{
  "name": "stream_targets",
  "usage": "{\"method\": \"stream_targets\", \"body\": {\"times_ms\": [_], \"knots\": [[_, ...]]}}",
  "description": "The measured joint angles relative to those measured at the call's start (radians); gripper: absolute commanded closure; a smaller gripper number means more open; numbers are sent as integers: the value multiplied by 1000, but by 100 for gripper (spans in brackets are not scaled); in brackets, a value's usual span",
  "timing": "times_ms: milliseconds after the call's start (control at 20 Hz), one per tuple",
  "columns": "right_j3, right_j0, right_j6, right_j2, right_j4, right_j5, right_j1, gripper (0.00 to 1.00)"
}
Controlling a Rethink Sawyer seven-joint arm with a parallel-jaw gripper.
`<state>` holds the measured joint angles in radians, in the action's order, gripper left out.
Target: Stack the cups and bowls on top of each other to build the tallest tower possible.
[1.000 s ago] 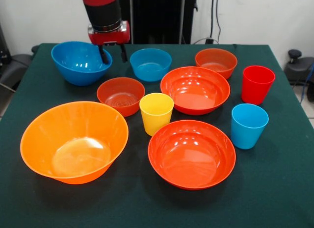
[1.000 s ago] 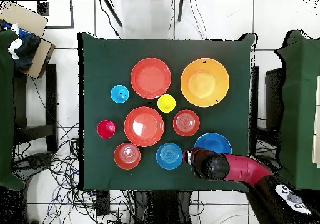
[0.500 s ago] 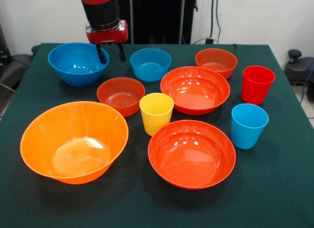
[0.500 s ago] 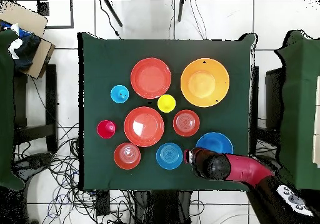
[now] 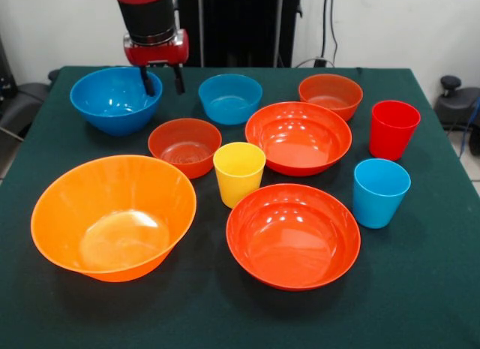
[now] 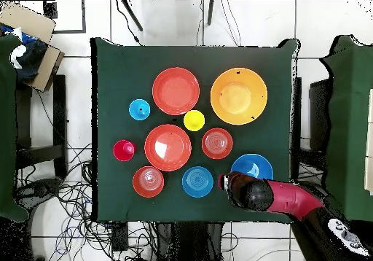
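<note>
All bowls and cups stand apart on the green table (image 5: 420, 289); nothing is nested. My gripper (image 5: 162, 82) hangs at the right rim of the large blue bowl (image 5: 112, 101), open, one finger (image 5: 146, 82) over the bowl's inside and the other outside. The overhead view shows the gripper (image 6: 224, 181) beside that bowl (image 6: 253, 163). The small blue bowl (image 5: 230, 97), two small red-orange bowls (image 5: 184, 145) (image 5: 330, 94), two wide red-orange bowls (image 5: 298, 136) (image 5: 293, 235) and the huge orange bowl (image 5: 112, 218) lie around. The yellow cup (image 5: 239, 172), light blue cup (image 5: 380, 191) and red cup (image 5: 394, 129) stand upright.
The arm (image 6: 291, 198) comes in from the table's edge at the robot's side. Chairs and a cardboard box (image 6: 29, 36) stand off the table. Cables lie on the floor (image 6: 65, 192).
My gripper has moved left and slightly up in the front view. The large blue bowl has shifted left along with it. The other bowls and the cups have stayed put.
</note>
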<state>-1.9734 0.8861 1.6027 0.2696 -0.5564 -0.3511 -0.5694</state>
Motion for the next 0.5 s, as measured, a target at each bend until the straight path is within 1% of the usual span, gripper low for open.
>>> {"method": "stream_targets", "body": {"times_ms": [350, 500], "knots": [[14, 18, 0, 0, -38, 0, 30, 0], [24, 23, 0, 0, -56, 0, 59, 0]]}}
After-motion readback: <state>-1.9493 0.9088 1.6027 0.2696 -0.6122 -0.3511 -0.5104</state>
